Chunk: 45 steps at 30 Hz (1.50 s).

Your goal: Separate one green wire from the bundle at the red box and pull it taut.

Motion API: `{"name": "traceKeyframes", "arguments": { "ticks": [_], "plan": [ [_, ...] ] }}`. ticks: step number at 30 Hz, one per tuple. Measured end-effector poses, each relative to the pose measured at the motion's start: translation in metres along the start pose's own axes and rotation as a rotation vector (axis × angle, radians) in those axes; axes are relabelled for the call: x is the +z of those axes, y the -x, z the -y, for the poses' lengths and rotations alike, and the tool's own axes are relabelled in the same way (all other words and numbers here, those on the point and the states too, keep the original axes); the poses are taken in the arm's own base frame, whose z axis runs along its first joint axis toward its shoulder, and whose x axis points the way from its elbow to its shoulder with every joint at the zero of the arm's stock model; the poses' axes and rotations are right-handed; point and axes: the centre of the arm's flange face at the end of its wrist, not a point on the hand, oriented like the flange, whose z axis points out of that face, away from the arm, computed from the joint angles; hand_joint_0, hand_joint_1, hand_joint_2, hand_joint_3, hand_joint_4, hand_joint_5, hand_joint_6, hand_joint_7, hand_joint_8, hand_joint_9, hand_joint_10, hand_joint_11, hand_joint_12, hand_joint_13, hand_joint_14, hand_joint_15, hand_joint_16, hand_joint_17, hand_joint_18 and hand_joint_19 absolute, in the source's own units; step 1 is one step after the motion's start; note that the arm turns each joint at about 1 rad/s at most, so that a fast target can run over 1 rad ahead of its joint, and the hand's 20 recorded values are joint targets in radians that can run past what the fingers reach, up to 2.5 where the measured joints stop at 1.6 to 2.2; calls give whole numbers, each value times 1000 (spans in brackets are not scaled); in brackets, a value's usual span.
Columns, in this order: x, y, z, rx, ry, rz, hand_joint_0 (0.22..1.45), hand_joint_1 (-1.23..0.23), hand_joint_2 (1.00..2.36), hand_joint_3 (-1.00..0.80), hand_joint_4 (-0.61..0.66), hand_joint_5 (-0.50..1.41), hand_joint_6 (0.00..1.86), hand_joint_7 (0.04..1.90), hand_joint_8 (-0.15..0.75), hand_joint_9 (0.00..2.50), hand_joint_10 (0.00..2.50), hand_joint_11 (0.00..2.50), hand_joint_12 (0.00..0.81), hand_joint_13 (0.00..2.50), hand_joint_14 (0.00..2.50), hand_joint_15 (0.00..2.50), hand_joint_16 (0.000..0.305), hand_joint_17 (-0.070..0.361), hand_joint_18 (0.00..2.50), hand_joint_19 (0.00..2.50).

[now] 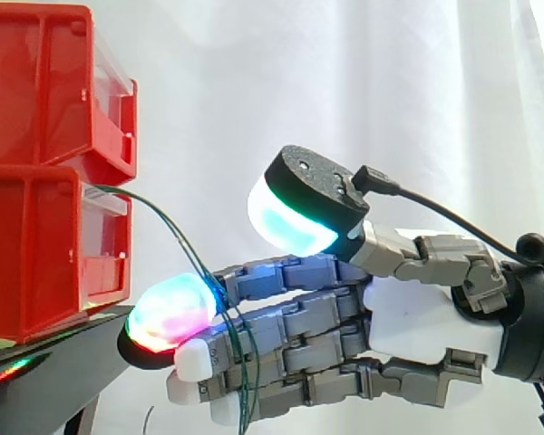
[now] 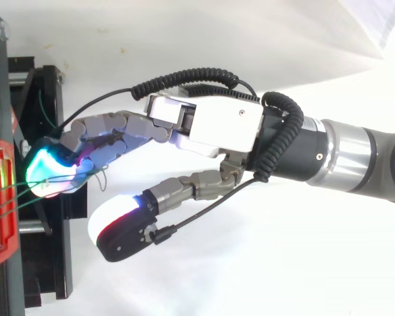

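Thin green wires (image 1: 177, 231) leave the top of the lower red box (image 1: 36, 263) and curve down to the right. They run across the straight fingers of my hand (image 1: 426, 317), which reaches in from the right. The glowing fingertips (image 1: 168, 313) sit just in front of the box, at its lower edge. The thumb, with its cyan pad (image 1: 286, 222), is raised well clear of the fingers. From above, the wires (image 2: 6, 197) stretch from the red box (image 2: 3, 253) to the fingertips (image 2: 46, 171). Whether any wire runs between the fingers I cannot tell.
A second red box (image 1: 45, 91) is stacked on the lower one. Both rest on a black stand (image 1: 54, 372) whose frame (image 2: 52, 263) lies under the fingertips. A white curtain hangs behind.
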Motion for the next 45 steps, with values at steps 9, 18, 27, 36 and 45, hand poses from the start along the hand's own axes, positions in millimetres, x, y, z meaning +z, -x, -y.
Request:
{"name": "traceKeyframes", "arguments": {
  "ticks": [9,18,27,36,45],
  "plan": [
    [6,-1,-8,16,15,1,566,-586,1005,-449,293,-114,503,893,253,737,12,364,336,597,8,204,53,120,505,246],
    [8,4,-9,23,-1,-12,583,-591,1007,-419,277,-100,504,1013,253,740,14,367,333,601,8,205,53,118,510,246],
    [7,5,-8,68,-14,-24,594,-601,1010,-391,213,-95,504,1147,254,749,13,379,332,601,8,210,52,117,510,256],
    [4,10,-15,75,-41,-32,605,-636,1015,-341,155,-88,502,1313,253,743,13,403,331,599,8,213,52,117,507,258],
    [-1,17,-25,61,-89,-42,596,-672,1017,-301,152,-158,763,1121,260,745,17,477,336,600,8,212,53,119,516,260]
  ]
}}
